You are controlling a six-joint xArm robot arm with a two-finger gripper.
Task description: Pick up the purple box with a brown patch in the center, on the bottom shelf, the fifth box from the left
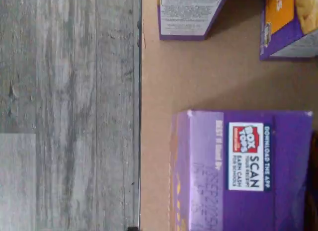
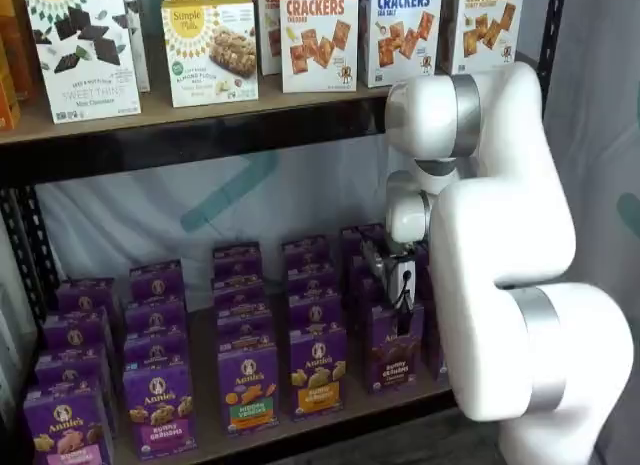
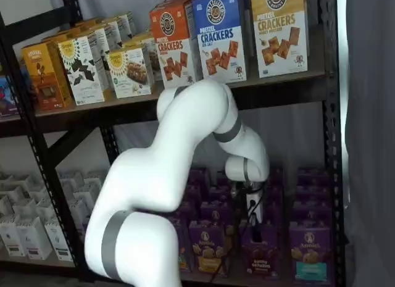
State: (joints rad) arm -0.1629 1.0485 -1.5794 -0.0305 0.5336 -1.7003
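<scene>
1. Shelf: the bottom shelf (image 2: 330,410), brown board w/ black frame; grey plank floor (image 1: 64,112) beyond its edge.
2. Purple box (image 2: 393,347) front row, directly under gripper (image 2: 392,275).
3. Gripper fingers below the arm, dark against the purple box; spread wide, nothing held.

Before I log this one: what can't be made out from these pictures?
- Gripper: in both shelf views the fingers are lost against the dark cartons, so no gap shows; the wrist view shows none of it.
- Purple box: in a shelf view, its small print is too small to read; the arm covers part of it in the other.
</scene>
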